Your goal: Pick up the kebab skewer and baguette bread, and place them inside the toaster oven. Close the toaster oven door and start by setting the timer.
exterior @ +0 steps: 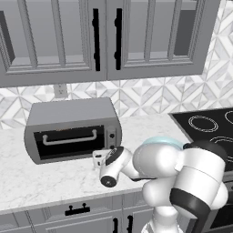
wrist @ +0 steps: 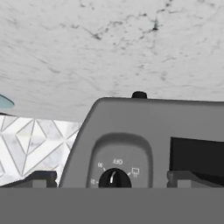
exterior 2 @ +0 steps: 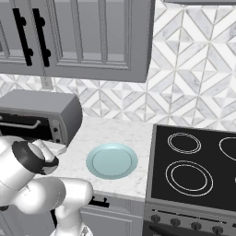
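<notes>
Left base view: toaster oven (exterior: 73, 130), a grey metal box with rounded corners, sits toward the back of the marble counter (exterior: 45, 179) by the tiled wall. Its door (exterior: 68, 142) is shut: dark glass, silver bar handle across the upper part. Control panel with small knobs on its right end. The gripper (exterior: 98, 158) is just in front of that panel, partly hidden by the wrist.

Right base view: oven at the counter's left end; a pale blue plate (exterior 2: 112, 161) lies near the front edge, beside the black cooktop (exterior 2: 193, 167).

Hand view, rolled upside down: timer knob (wrist: 114, 178) sits between the two fingertips (wrist: 40, 178), which stand wide apart, holding nothing. Dial markings read "OFF" and probably "30" and "20", though blurred.
</notes>
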